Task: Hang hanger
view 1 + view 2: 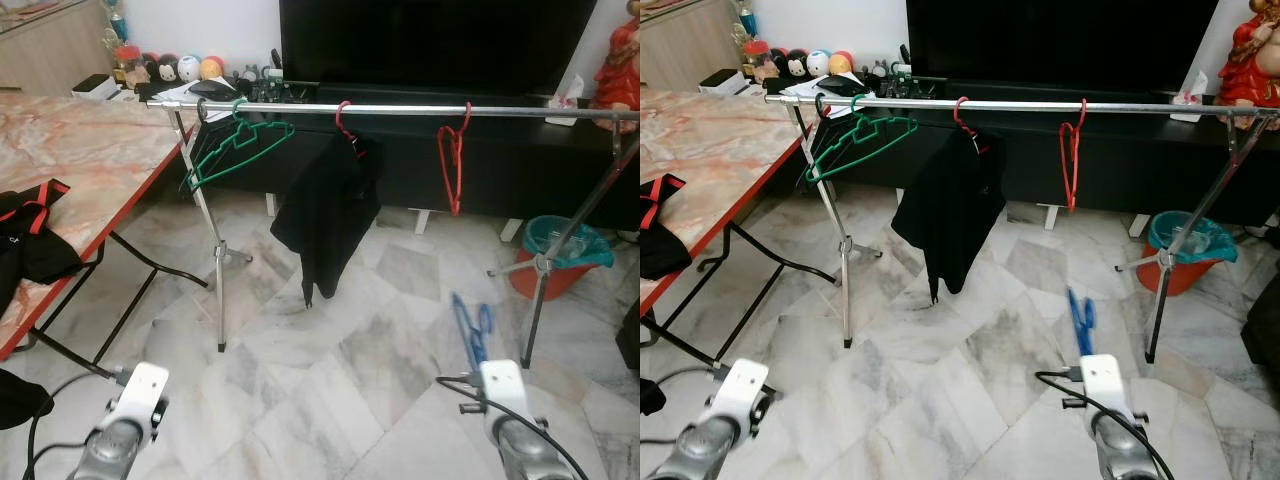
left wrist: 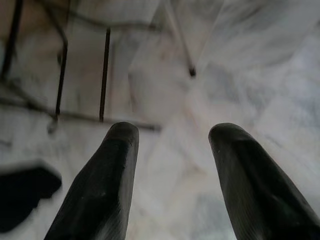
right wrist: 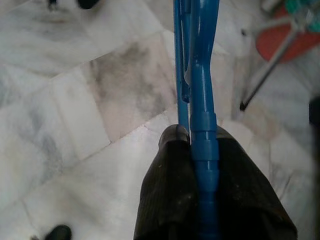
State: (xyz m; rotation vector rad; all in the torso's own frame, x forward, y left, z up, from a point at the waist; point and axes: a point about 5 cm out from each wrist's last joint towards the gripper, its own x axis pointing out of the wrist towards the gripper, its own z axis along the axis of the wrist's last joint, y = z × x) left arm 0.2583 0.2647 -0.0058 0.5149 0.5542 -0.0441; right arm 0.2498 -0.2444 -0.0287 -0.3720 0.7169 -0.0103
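Two arms held low: right end effector (image 3: 192,142) clamps a blue hanger (image 3: 197,75), left end effector (image 2: 172,132) spread wide.

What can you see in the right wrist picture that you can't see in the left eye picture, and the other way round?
The right wrist view alone shows the right end effector up close, its black fingers pinched shut on the blue hanger.

The left eye view alone shows the metal rail with a green hanger, a black garment on a red hanger, and another red hanger, plus the marble-topped table.

Both show the blue hanger, the marble floor, the rack's leg and the orange bucket.
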